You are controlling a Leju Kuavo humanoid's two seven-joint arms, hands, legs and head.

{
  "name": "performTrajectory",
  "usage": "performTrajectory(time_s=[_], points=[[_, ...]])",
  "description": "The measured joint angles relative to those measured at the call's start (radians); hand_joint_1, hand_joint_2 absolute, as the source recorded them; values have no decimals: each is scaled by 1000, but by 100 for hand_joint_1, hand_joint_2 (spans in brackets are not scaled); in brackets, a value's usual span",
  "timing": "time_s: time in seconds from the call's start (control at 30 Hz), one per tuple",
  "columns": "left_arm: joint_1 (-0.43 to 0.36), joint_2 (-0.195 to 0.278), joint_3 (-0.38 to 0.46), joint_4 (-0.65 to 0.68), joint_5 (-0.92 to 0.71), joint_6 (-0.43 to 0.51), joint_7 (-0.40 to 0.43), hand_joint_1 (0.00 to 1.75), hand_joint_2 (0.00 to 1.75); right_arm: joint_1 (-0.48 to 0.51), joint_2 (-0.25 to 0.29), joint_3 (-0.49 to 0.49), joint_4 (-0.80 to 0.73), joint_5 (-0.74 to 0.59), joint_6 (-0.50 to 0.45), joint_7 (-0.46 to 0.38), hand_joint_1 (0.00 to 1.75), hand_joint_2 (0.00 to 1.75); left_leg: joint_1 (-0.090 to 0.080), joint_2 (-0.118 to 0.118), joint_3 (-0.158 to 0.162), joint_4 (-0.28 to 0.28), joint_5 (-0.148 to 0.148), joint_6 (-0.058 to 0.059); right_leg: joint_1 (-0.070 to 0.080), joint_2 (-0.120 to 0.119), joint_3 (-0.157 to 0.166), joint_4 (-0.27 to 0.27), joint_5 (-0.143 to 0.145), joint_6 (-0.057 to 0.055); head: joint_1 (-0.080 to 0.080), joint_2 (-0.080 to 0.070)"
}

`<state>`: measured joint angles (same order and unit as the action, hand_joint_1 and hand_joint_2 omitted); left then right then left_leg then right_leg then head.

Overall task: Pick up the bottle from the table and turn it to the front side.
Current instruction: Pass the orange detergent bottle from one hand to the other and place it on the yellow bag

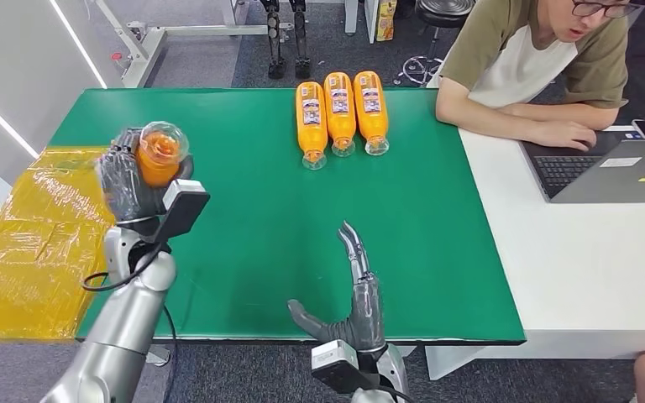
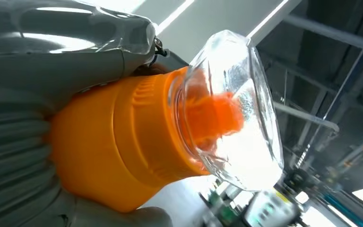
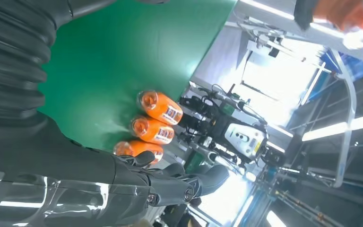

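My left hand (image 1: 130, 180) holds an orange bottle (image 1: 159, 154) raised above the left part of the green table (image 1: 243, 210), its clear cap pointing up toward the camera. In the left wrist view the orange bottle (image 2: 123, 142) with its clear domed cap sits in my left hand (image 2: 42, 71), which wraps its body. My right hand (image 1: 357, 294) is open above the near edge of the table, fingers stretched forward and thumb out to the left, nothing in it. The right wrist view shows my right hand (image 3: 99, 175) with straight fingers.
Three orange bottles (image 1: 340, 113) lie side by side at the table's far middle, caps toward me; they appear as three orange bottles (image 3: 153, 125) in the right wrist view. A person (image 1: 537, 67) sits at a white desk on the right with a laptop (image 1: 613, 168). Yellow sheeting (image 1: 25, 243) lies left.
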<state>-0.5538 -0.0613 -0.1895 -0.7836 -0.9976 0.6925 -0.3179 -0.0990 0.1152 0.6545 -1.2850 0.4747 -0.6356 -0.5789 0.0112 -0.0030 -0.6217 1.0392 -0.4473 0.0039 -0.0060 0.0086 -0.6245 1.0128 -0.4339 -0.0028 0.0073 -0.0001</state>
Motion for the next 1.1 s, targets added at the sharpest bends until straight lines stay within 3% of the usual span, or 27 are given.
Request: performTrajectory(time_s=[0.17,0.33,0.47,0.7,1.1], points=[[-70,53,82,78,-101,1,48,175,175,22,0,-21,-38,11,2,0,0,175,0,-1,0,0,0,0,0,-1,0,0,0,0,0,0],[-165,120,109,220,-274,-6,207,175,175,46,0,-39,-67,14,2,-2,0,175,0,2,0,0,0,0,0,2,-1,0,0,0,0,0],[-204,155,78,328,-471,-71,338,175,175,59,0,-47,-87,15,0,-2,0,175,0,1,0,0,0,0,0,1,-1,0,0,-1,0,0],[-171,174,-50,435,-565,-150,433,175,175,61,0,-48,-93,17,4,-4,0,175,0,3,-1,0,-1,0,0,3,-2,0,0,-1,0,0],[-35,171,-136,498,-517,-159,479,175,175,60,2,-48,-107,66,57,28,0,175,0,3,-2,0,-2,-2,0,3,-3,0,-1,-2,0,0]])
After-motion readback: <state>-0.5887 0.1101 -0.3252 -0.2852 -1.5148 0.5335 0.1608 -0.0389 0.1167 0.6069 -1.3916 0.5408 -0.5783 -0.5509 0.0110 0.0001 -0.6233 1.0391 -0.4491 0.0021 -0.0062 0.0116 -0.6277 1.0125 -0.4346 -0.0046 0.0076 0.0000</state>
